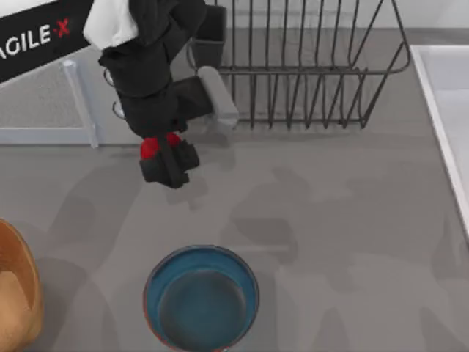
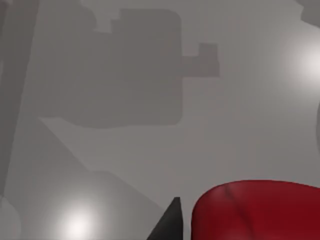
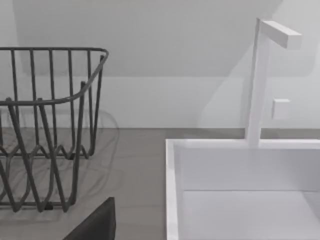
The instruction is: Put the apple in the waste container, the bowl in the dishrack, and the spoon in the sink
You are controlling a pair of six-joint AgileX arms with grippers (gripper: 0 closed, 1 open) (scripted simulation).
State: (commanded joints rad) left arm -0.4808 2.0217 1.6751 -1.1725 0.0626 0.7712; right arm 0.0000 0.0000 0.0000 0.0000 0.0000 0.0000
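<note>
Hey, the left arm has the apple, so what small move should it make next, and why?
Probably swing the left pincer toward the top view's lower left, over the waste container. The apple sits gripped between its fingers near the dishrack, away from that bin, with only bare table between them; the bowl lies off that path.

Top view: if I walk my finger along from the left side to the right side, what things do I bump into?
Round tan wooden waste container → small red apple held in the black left gripper → blue-teal bowl → dark wire dishrack → pale white sink.

Grey table point(image 1: 352, 220), white wall point(image 3: 175, 75)
</note>
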